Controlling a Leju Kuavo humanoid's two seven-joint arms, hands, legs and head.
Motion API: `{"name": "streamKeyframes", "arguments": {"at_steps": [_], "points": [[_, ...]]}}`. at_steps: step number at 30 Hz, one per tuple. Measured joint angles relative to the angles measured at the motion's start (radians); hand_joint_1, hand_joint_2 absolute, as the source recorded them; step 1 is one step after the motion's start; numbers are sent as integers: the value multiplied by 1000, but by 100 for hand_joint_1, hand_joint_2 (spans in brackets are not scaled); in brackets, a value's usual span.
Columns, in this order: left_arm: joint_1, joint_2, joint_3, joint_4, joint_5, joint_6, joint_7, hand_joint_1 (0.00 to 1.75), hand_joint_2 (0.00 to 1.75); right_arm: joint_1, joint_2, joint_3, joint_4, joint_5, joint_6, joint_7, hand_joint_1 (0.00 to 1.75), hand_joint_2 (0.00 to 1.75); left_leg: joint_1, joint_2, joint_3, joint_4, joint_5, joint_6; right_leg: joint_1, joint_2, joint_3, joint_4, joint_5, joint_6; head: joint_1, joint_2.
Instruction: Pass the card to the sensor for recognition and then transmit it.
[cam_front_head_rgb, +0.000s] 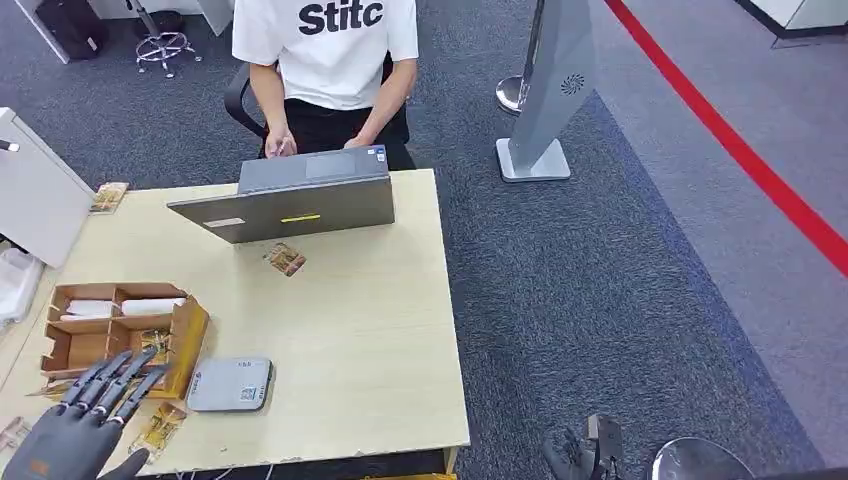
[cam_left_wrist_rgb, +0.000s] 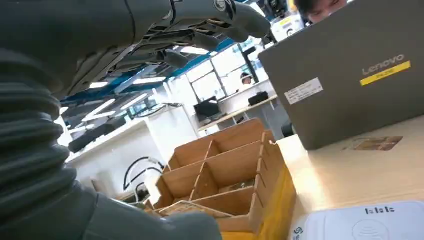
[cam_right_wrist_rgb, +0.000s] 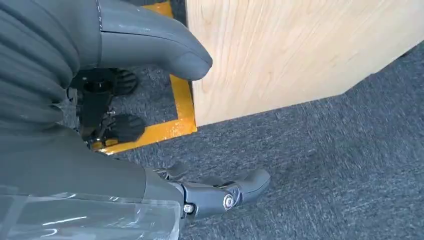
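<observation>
An office: grey carpet (cam_front_head_rgb: 620, 280), wooden desk (cam_front_head_rgb: 380, 330), laptop (cam_front_head_rgb: 290, 205) (person (cam_front_head_rgb: 325, 60) seated behind), swivel chairs.

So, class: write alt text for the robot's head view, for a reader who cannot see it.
The robot's left hand, fingers spread, hovers over the near-left of a wooden table, beside a compartmented cardboard box and a grey card sensor. A person sits opposite behind a grey laptop.

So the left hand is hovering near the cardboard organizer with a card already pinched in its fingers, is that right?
Not quite. The left hand does hover by the cardboard organizer, but its fingers are spread and hold nothing, as the head view shows. A card lies on the table just beside the hand.
</observation>
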Motion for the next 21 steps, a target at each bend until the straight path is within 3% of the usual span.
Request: {"name": "streamKeyframes", "arguments": {"at_steps": [8,13,21], "points": [[18,-53,56,31,37,-1,-3,0,175,-1,-2,-4,6,28,8,7,0,175,0,-1,0,0,0,0,0,0,0,0,0,0,0,0],[25,-97,132,66,85,-2,-43,0,175,-3,-2,-5,7,32,14,8,0,175,0,-1,0,0,0,0,0,-1,0,0,0,0,0,0],[26,-129,177,91,102,-6,-52,0,175,-6,-3,-5,7,32,15,8,0,175,0,-1,0,0,0,0,0,-1,0,0,0,0,0,0]]}}
